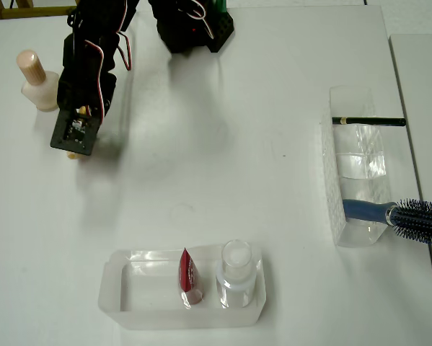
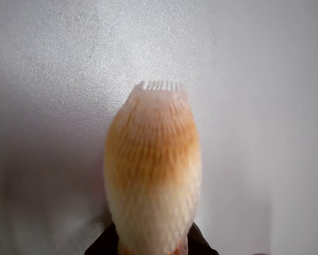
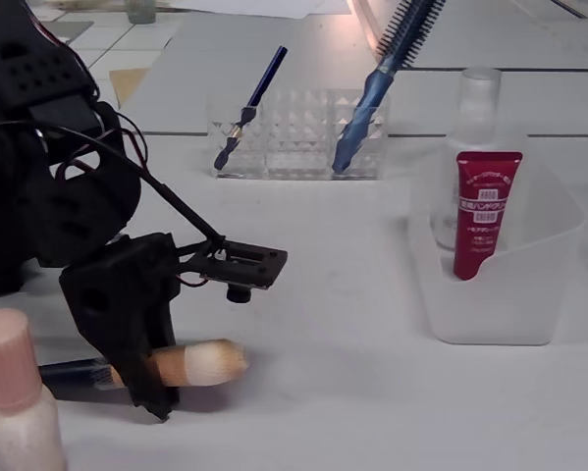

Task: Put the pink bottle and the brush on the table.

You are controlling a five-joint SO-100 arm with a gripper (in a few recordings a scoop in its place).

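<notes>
The pink bottle stands upright on the white table at the far left of the overhead view, and also low at the left in the fixed view. Just right of it, my black gripper is down at the tabletop, shut on the brush. The brush lies nearly level, its dark handle pointing toward the bottle and its cream bristles pointing away. The wrist view has those bristles, under a fine mesh sleeve, right over the table. From overhead the arm covers the brush except for a small tan bit.
A clear tray at the front holds a red tube and a clear bottle. A clear organizer at the right holds a black stick and a blue hairbrush. The arm's base is at the back.
</notes>
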